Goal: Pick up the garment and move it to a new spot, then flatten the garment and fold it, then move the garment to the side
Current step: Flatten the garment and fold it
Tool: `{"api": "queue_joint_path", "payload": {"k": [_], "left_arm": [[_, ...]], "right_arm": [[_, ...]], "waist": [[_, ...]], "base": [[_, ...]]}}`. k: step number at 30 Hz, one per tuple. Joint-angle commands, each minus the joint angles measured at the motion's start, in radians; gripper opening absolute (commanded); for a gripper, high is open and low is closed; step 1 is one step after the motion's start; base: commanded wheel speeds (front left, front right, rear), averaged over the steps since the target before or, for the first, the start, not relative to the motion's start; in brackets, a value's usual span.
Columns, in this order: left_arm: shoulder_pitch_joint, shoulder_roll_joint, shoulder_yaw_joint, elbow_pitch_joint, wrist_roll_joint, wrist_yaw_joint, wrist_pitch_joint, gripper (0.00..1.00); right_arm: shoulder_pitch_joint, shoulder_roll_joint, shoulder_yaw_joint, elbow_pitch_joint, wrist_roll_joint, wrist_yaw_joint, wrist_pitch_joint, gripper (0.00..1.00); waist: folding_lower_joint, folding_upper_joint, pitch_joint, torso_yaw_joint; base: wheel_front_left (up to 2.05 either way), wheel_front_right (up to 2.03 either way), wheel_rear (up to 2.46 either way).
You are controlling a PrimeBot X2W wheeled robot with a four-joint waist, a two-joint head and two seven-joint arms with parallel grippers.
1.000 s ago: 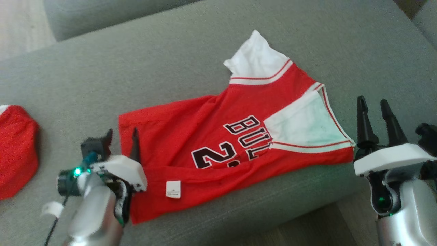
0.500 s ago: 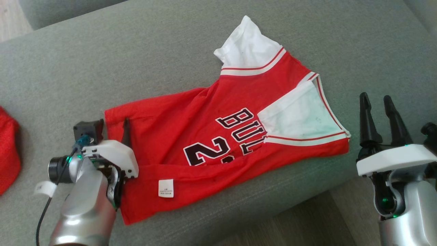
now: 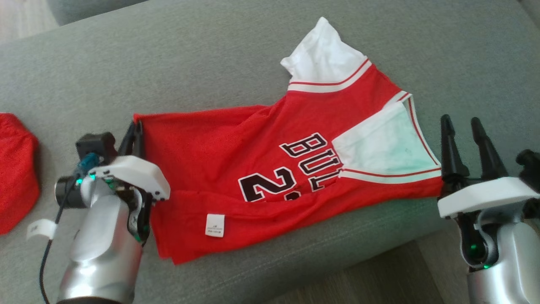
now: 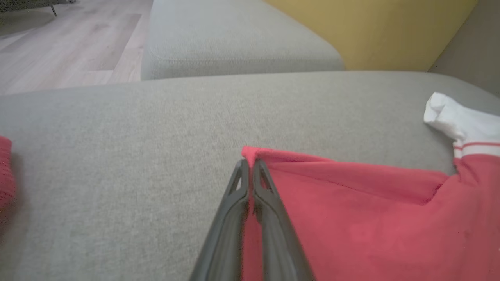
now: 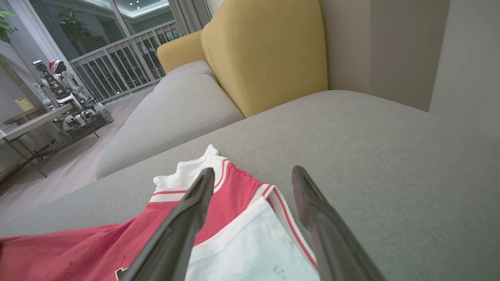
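Pulled too far left, the red basketball jersey (image 3: 270,169) could have run onto the other red cloth (image 3: 17,169) at the grey sofa cushion's (image 3: 211,63) left end. The likelier fault was slippage: the left gripper (image 3: 136,131) had its fingers pressed together on only a small nip of the far hem corner, so a sharp tug might have freed it or bunched the cloth. The jersey lay spread rightward from that pinch, near the cushion's front edge, its near side folded over. The right gripper (image 3: 460,126) stood spread just beside the shoulder end, apparently not touching, leaving that end unheld.
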Motion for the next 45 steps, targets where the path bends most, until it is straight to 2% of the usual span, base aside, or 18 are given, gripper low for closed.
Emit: {"api": "queue_joint_path", "payload": {"k": [1, 5, 9, 12, 16, 19, 27, 31, 39, 45], "left_arm": [[-0.012, 0.023, 0.041, -0.055, -0.006, -0.001, -0.013, 0.0], [0.033, 0.005, 0.068, -0.156, 0.003, -0.012, -0.013, 0.0], [0.039, -0.009, 0.064, -0.182, 0.013, -0.022, -0.013, 0.0], [0.023, -0.018, 0.066, -0.194, 0.022, -0.012, -0.013, 0.0], [-0.002, -0.028, 0.077, -0.209, 0.021, -0.003, -0.013, 0.0], [-0.029, -0.034, 0.068, -0.21, 0.022, -0.013, -0.013, 0.0], [-0.115, -0.043, -0.007, -0.175, 0.007, -0.037, -0.013, 0.0], [-0.146, -0.043, -0.054, -0.171, -0.025, -0.035, -0.013, 0.0], [-0.172, -0.044, -0.107, -0.169, -0.049, -0.016, -0.013, 0.0], [-0.186, -0.044, -0.131, -0.171, -0.062, -0.008, -0.013, 0.0]], "right_arm": [[-0.019, -0.008, 0.028, -0.042, -0.016, 0.0, 0.006, 1.0], [-0.081, -0.008, 0.045, -0.049, -0.063, 0.0, 0.042, 1.0], [-0.198, -0.008, 0.057, -0.018, -0.117, 0.0, 0.098, 1.0], [-0.307, -0.008, 0.053, 0.037, -0.22, 0.0, 0.158, 1.0], [-0.452, -0.008, 0.049, 0.144, -0.261, 0.0, 0.227, 1.0], [-0.555, -0.008, -0.003, 0.254, -0.323, 0.0, 0.255, 1.0], [-0.79, -0.069, -0.146, 0.559, -0.429, 0.0, 0.281, 1.0], [-0.866, -0.108, -0.2, 0.681, -0.482, 0.0, 0.274, 1.0], [-0.943, -0.138, -0.227, 0.848, -0.526, 0.0, 0.266, 1.0], [-0.979, -0.153, -0.244, 0.928, -0.561, 0.0, 0.233, 1.0]], "waist": [[0.0, 0.0, -0.001, 0.009], [0.0, 0.0, 0.001, 0.048], [0.0, 0.0, 0.024, 0.094], [0.0, 0.0, 0.053, 0.135], [0.0, 0.0, 0.097, 0.182], [0.0, 0.0, 0.13, 0.216], [0.0, 0.0, 0.212, 0.294], [0.0, 0.0, 0.238, 0.321], [0.0, 0.0, 0.259, 0.342], [0.0, 0.0, 0.269, 0.349]], "base": [[0.0, 0.0, 0.0], [0.0, 0.0, 0.0], [0.0, 0.0, 0.0], [0.0, 0.0, 0.0], [0.0, 0.0, 0.0], [0.0, 0.0, 0.0], [0.0, 0.0, 0.0], [0.0, 0.0, 0.0], [0.0, 0.0, 0.0], [0.0, 0.0, 0.0]]}}
